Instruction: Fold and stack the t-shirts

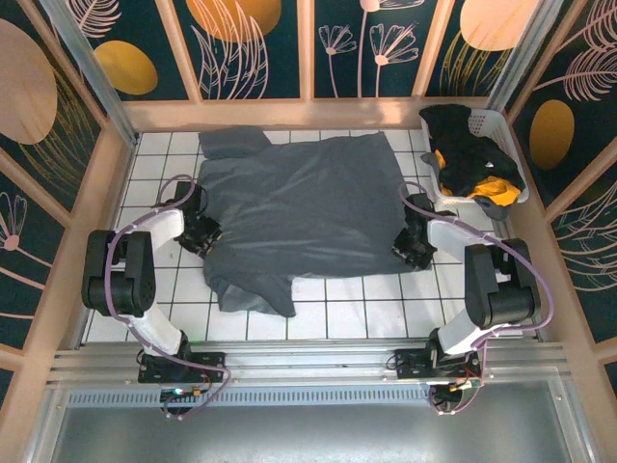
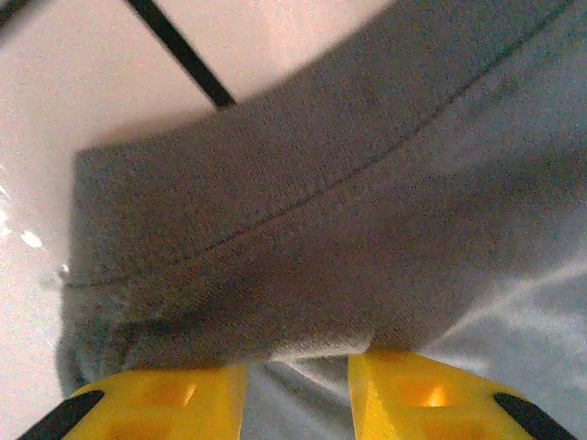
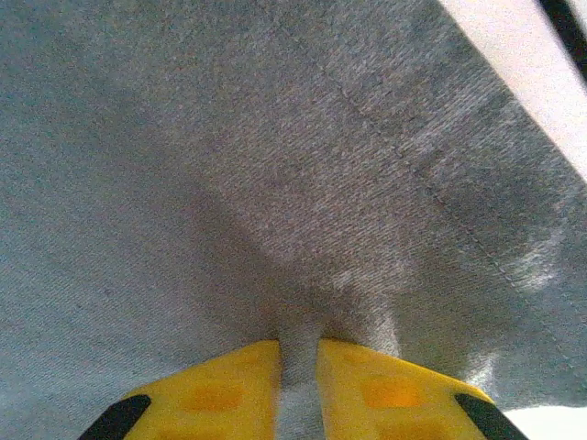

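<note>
Slate-grey t-shirt [image 1: 299, 207], flat, rumpled edges

2 black arms [image 1: 120, 275], white links, lilac cables [image 1: 145, 224] (looped), yellow fingers [image 2: 165, 403], black farther back

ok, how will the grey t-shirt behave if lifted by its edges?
Likely floppy: the grey t-shirt lies wrinkled and bunches where the right gripper pinches it. Probably light, a thin knit, so it should sag between grip points. Pushed, it would likely crumple rather than slide.
</note>
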